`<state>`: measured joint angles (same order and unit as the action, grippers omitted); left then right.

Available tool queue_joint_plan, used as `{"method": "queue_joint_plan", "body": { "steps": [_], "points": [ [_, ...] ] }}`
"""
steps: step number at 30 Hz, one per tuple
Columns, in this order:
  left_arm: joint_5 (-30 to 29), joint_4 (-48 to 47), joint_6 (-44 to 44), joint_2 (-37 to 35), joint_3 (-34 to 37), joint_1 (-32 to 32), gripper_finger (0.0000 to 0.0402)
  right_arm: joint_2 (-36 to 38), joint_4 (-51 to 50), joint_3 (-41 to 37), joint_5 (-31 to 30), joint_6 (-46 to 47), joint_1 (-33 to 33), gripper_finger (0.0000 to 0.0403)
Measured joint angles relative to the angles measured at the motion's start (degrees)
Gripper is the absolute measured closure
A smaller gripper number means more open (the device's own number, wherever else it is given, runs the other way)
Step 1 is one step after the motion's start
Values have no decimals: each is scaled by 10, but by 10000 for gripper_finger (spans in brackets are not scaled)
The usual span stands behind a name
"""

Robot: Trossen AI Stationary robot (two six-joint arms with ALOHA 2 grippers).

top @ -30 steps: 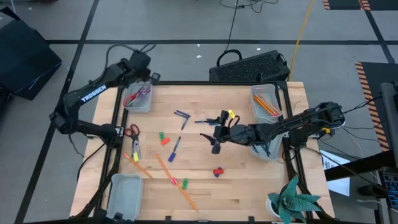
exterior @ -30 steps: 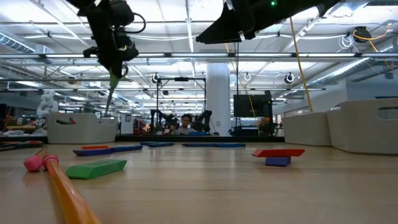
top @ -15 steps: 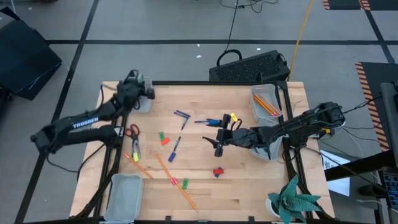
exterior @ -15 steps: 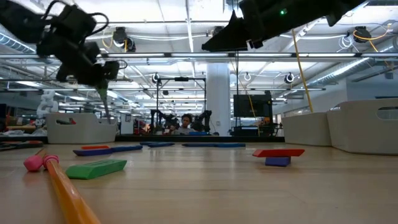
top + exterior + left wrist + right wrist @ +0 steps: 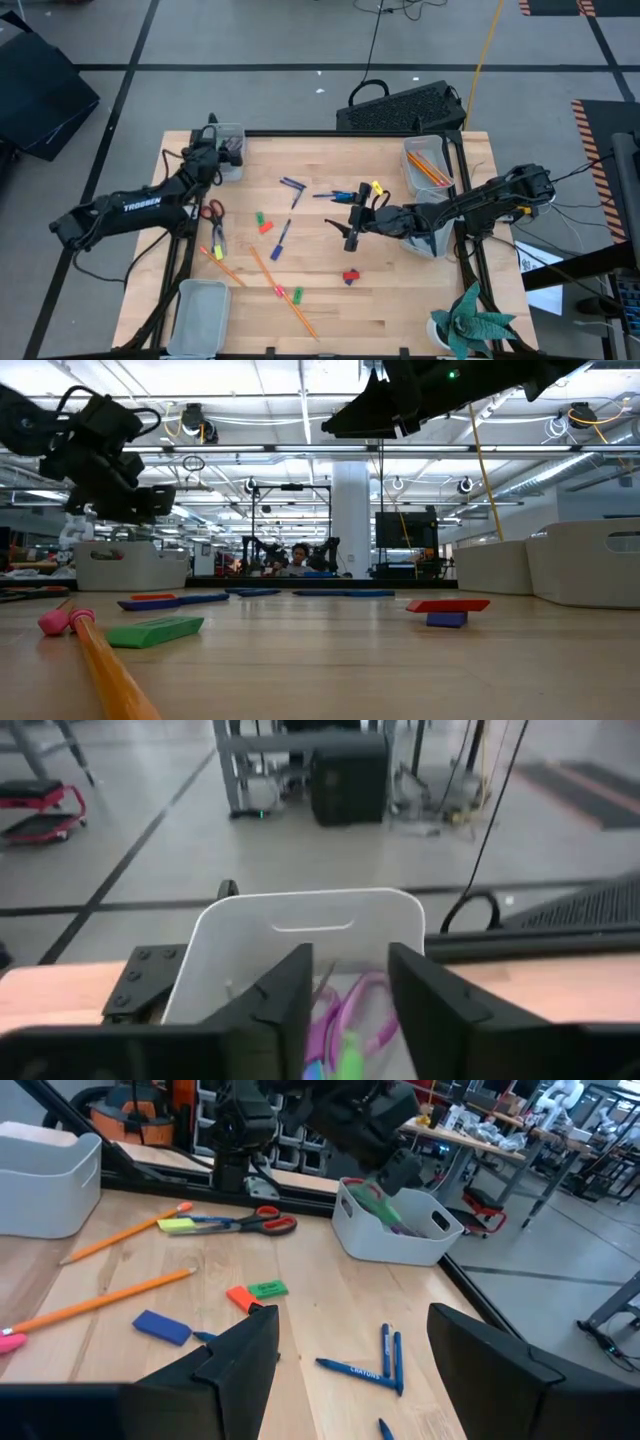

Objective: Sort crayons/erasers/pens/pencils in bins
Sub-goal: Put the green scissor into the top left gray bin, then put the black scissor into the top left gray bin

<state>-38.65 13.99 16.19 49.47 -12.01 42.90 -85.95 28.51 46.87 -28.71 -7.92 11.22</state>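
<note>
Four translucent grey-white bins sit along the table's (image 5: 400, 290) left and right sides; take the far-left bin (image 5: 228, 150) as the landmark. It holds purple-handled scissors (image 5: 362, 1005) and a green piece, and the left end effector (image 5: 222, 152) hovers right over it, fingers spread and empty. Nearer the table's middle lie dark blue pens (image 5: 292, 186), red and green erasers (image 5: 263, 222) and long, thin orange pencils (image 5: 283, 293). Well apart from that bin, over the table's middle, the right end effector (image 5: 352, 215) hangs released, holding nothing.
</note>
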Motion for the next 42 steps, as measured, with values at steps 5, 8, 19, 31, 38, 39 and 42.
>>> {"method": "queue_joint_plan", "body": {
  "steps": [5, 8, 19, 31, 38, 39, 42],
  "points": [
    [16, -216, 30, 0, -106, 3, 197, 0, 0, 0, 0, 10, 0, 156],
    [31, -345, 32, 0, -198, 2, 178, 0, -5, 0, 0, 13, 0, 156],
    [232, -609, 53, -2, -395, -141, 170, 0, -42, 0, 0, 13, 0, 156],
    [162, -637, 355, 140, -350, -512, 170, 0, -35, 0, 2, 28, 1, 156],
    [245, -829, 538, 276, -352, -539, 170, 0, -36, 0, 2, 29, 1, 156],
    [248, -857, 561, 287, -352, -537, 170, 0, -36, 0, 3, 29, 1, 156],
    [253, -889, 602, 303, -347, -524, 170, 0, -36, 0, 3, 28, 1, 156]
  ]
}}
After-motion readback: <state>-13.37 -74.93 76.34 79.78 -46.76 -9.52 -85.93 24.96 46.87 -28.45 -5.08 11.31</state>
